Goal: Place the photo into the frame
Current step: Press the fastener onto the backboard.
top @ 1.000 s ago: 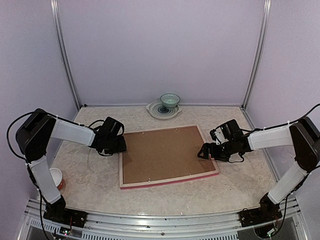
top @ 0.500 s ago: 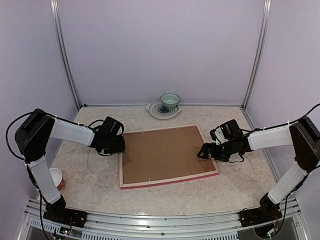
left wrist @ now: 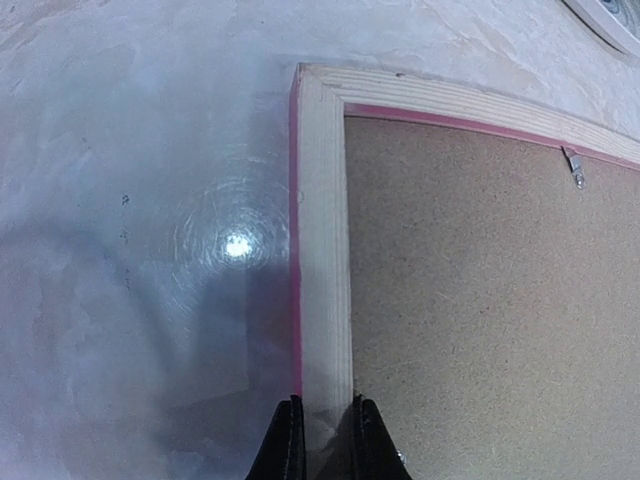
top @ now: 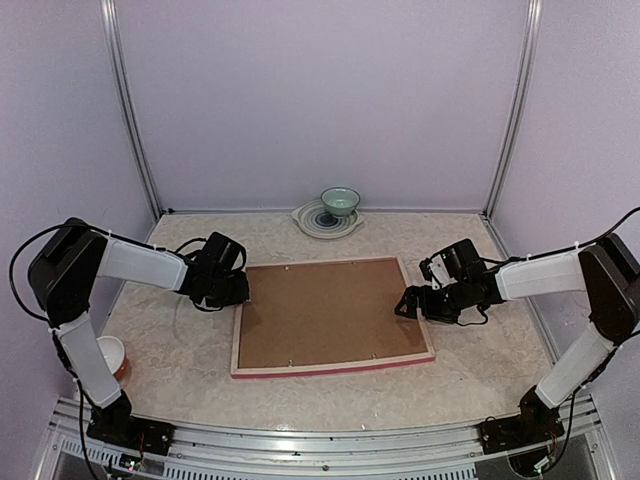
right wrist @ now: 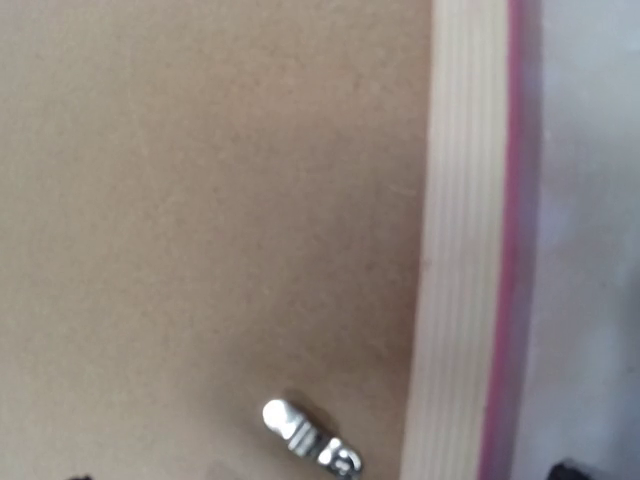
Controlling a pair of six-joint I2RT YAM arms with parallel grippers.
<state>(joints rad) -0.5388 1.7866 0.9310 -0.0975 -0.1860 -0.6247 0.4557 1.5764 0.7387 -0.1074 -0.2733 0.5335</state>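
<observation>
Hidden / unclear: the frame [top: 335,366] lies face down at mid-table, so its front cannot be seen. A brown backing [top: 330,315] fills the opening, and the photo shows in no view. The right wrist view is close and blurred. It shows only two dark fingertip slivers at its bottom corners, far apart, with the board and the right rail below them. So the right gripper [top: 408,303] is spread wide and grips nothing, poised over the frame's right rail. The left wrist view cuts the fingers [left wrist: 288,445] off at its bottom edge. They sit one on each side of the left rail, pressed against it. So the left gripper [top: 238,293] is clamped on the frame, near its far-left corner. A small white cup [top: 110,352] with a red-orange side is half hidden behind the left arm.

Surface / room: the table [top: 180,375] is pale, marbled and glossy. A glare spot shows beside the rail in the left wrist view. The walls are lilac, with aluminium uprights [top: 128,110] in the back corners. At the back edge a pale green bowl [top: 340,201] stands on a white plate [top: 312,222] with dark rings.

Materials: the rails are pale grained wood on the back and pink-red on the outer edge. The backing is matte, speckled fibreboard. Small metal tabs [right wrist: 310,445] sit on it just inside the rails.
</observation>
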